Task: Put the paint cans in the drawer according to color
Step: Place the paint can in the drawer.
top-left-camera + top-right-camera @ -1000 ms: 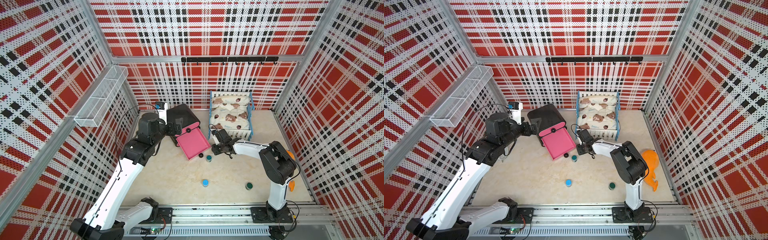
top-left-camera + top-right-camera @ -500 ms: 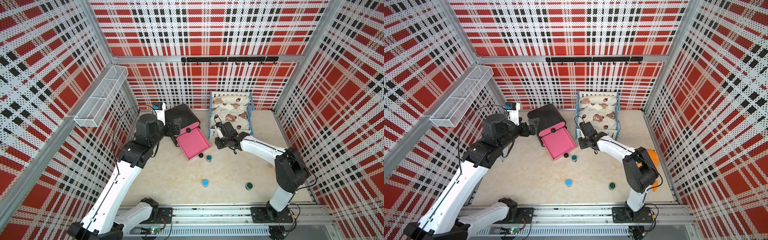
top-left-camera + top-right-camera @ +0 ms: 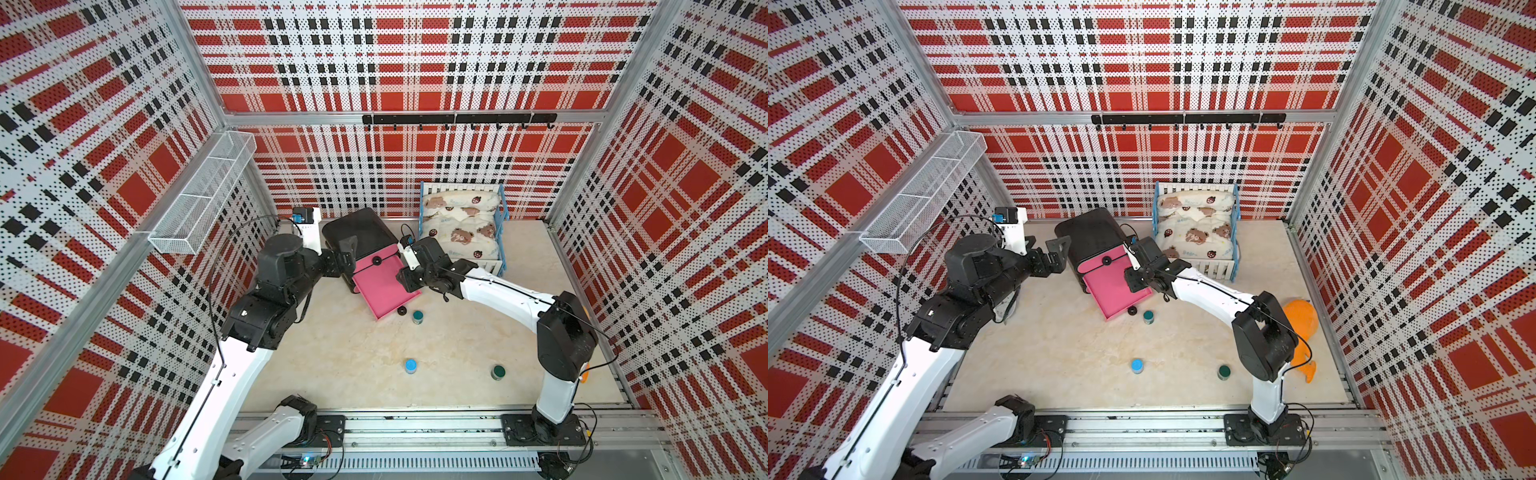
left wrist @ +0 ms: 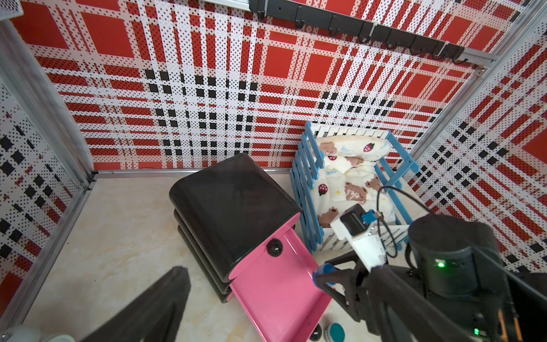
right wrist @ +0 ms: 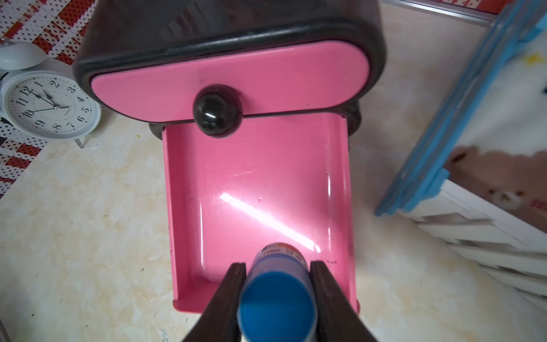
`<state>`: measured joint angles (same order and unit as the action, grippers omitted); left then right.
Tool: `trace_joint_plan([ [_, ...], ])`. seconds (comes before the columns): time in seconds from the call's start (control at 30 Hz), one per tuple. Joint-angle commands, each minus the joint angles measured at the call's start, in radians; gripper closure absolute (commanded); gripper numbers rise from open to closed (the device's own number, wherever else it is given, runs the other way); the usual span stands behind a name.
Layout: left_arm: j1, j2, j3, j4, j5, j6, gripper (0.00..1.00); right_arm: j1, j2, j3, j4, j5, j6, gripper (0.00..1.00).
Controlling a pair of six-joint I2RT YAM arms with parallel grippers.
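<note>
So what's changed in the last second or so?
The right gripper, shut on a blue-lidded can, swung from beside the open pink drawer to over it. The left gripper stayed open beside the chest; the teal can, loose blue can and dark green can on the floor haven't moved.

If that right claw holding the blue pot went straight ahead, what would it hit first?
Probably the bare pink floor of the open drawer: the right gripper, shut on the blue paint can, points into it. Depth is unclear.
</note>
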<state>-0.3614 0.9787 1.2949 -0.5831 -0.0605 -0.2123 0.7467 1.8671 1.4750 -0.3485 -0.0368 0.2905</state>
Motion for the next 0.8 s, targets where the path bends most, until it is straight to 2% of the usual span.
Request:
trace_joint_plan([
  [0.0,-0.016,-0.02,0.011,-0.029,0.034,-0.023,0.0,0.013,0.059,0.015,0.062,0.014,0.016,0.76],
  [0.2,-0.037,-0.028,0.001,-0.04,0.037,-0.026,0.0,0.013,0.145,0.032,0.07,0.023,0.016,0.76],
  [0.37,-0.054,-0.033,0.0,-0.067,0.008,-0.023,0.0,0.013,0.159,0.007,0.096,0.043,0.019,0.74],
  [0.47,-0.067,-0.04,-0.012,-0.072,0.014,-0.024,0.0,0.012,0.153,-0.002,0.105,0.041,0.024,0.6],
  [0.53,-0.078,-0.041,-0.02,-0.077,0.011,-0.027,0.0,0.013,0.143,-0.004,0.106,0.046,0.025,0.46],
  [0.77,-0.136,-0.055,-0.036,-0.093,-0.028,-0.052,0.0,0.013,0.056,-0.003,0.051,0.087,-0.004,0.17],
])
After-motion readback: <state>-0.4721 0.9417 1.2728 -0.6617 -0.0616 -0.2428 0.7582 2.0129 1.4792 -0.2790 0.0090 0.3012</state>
